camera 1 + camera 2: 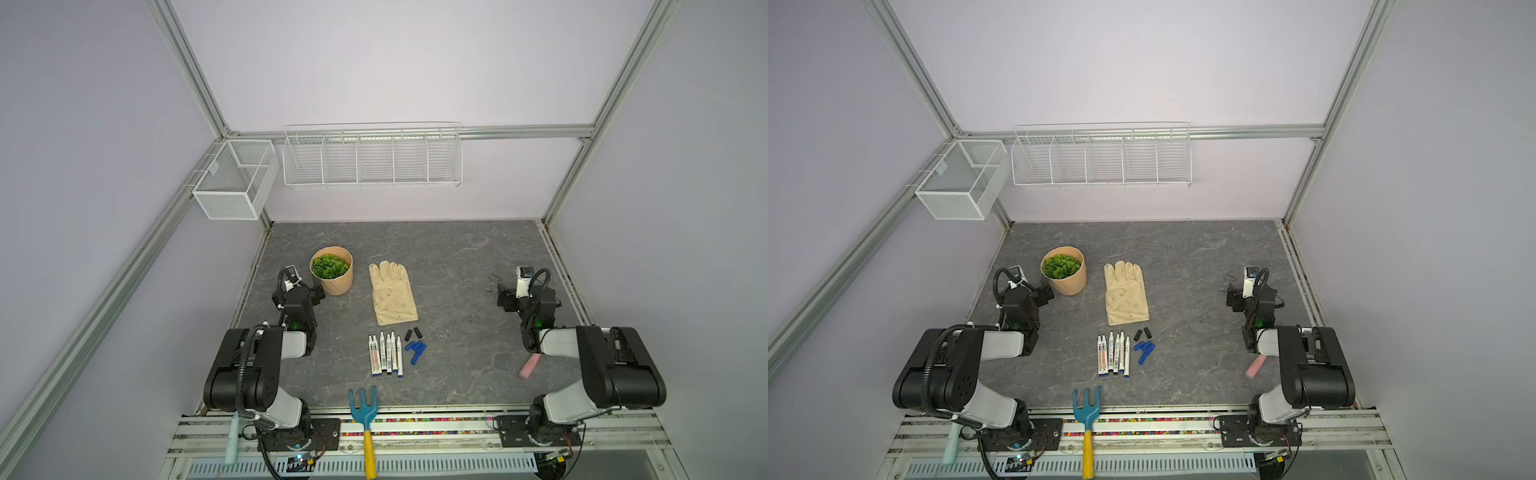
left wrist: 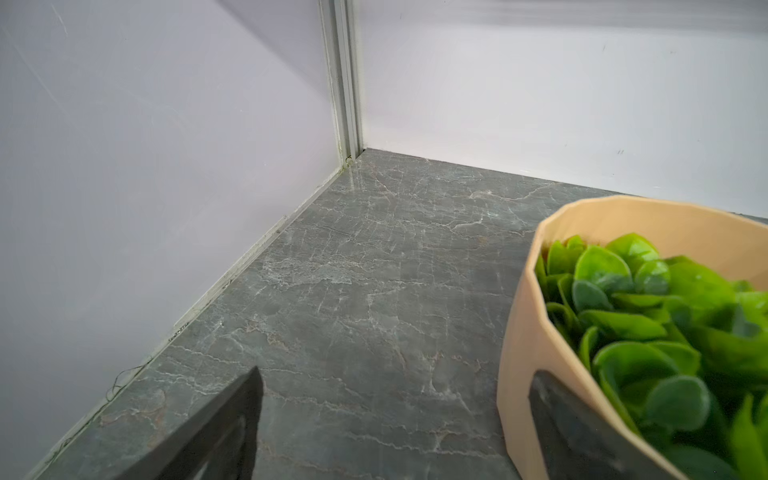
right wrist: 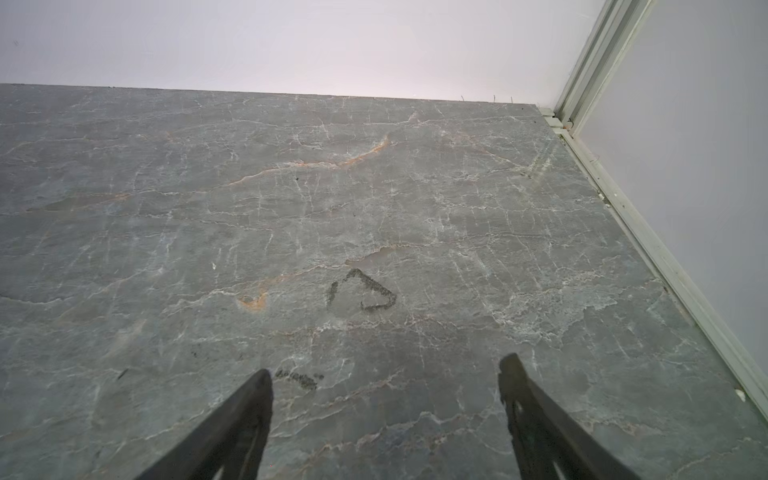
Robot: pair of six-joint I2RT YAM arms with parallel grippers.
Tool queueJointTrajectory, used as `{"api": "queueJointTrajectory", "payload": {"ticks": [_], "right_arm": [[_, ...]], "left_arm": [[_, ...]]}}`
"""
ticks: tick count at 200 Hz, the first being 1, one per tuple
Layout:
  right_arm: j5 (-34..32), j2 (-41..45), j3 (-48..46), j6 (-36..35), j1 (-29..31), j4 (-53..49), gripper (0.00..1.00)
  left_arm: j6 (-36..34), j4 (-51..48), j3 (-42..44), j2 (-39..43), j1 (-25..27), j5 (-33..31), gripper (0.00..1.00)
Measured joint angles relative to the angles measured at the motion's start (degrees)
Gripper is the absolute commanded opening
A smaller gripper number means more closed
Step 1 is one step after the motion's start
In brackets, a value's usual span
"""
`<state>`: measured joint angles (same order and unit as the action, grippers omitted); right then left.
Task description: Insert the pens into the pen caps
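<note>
Grey marbled worktop (image 1: 457, 257), nothing picked up yet, so I'd call this step zero. Both pincers are empty. Left pincer (image 2: 395, 424) is spread wide; in the left wrist view one finger overlaps the wall of the plant pot (image 1: 338, 286), can't tell if it's touching. Right pincer (image 3: 386, 415) is released too, jaws apart over bare stone.

Key geometry: pens (image 1: 385, 355) lie in a tight side-by-side row at centre front. Long axis runs front-to-back, tips toward the back wall, coloured plugs toward the robot. Pen caps (image 1: 417, 350) are a loose cluster just beside the row on its right, blue ones bunched, two black ones a little further back.

Both pincers point at the back wall, so pens and caps sit behind them and inward, toward the bases. Left pincer looks nearer the pens; right pincer is nearer the caps than the pens. My read: left takes a pen, right takes a cap.

Constraints:
- Barrels nearly touch, so there's little finger room between them. The outermost pen on the left is the easy pick, jaws closing across the barrel.
- Glove (image 1: 392, 293) lies just behind the row; hand fork (image 1: 363, 409) lies just in front, across the front edge.
- Open room: bare stone left of the row, and a wider patch between the caps and the right arm. Pink block (image 1: 530, 365) is well apart from the caps.
- Risk: left pincer should back off the pot before swinging, or it may nudge it.
</note>
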<state>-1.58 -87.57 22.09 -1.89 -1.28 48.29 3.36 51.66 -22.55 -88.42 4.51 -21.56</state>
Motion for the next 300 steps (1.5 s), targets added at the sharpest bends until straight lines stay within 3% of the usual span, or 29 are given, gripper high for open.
{"api": "queueJointTrajectory", "payload": {"ticks": [300], "right_arm": [[0.1,0.2,0.5,0.2,0.2,-1.4,0.89]], "left_arm": [[-0.8,-0.6,0.0,0.3,0.1,2.0,0.99]]}}
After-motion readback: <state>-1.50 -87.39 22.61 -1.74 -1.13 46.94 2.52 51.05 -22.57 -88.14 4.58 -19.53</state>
